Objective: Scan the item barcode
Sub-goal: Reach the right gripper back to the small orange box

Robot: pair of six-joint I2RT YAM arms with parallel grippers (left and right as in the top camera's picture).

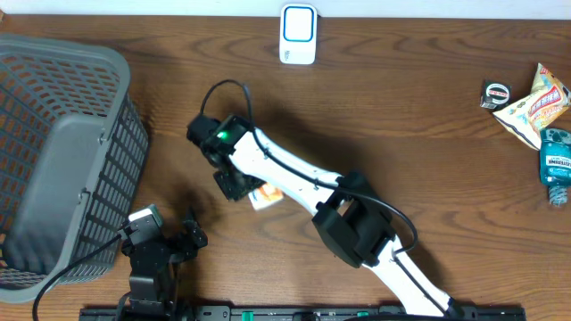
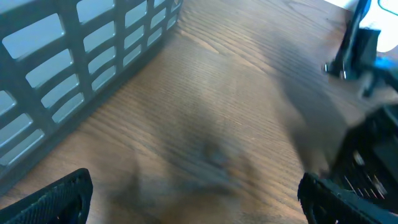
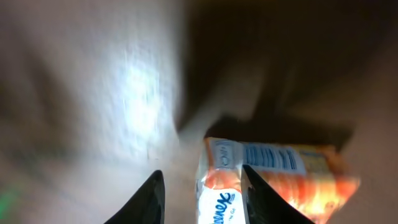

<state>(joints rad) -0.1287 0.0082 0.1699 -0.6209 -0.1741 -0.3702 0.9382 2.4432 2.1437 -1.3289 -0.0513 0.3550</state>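
The item is an orange and white Kleenex tissue pack (image 1: 266, 196) lying on the wooden table. Its blue barcode (image 3: 268, 157) faces up in the right wrist view. My right gripper (image 1: 234, 185) is down over the pack's left end (image 3: 217, 193). The pack touches the right finger (image 3: 264, 199), and a gap shows between it and the left finger (image 3: 152, 199). The jaws stand partly closed, with the right finger over it. A white scanner (image 1: 297, 34) stands at the table's far edge. My left gripper (image 1: 169, 242) rests open near the front left, with only bare table between its fingers (image 2: 59, 200).
A grey plastic basket (image 1: 53, 169) fills the left side, and its wall (image 2: 74, 56) is close to the left gripper. At the far right lie a tape measure (image 1: 493, 93), a snack bag (image 1: 535, 107) and a blue bottle (image 1: 556, 160).
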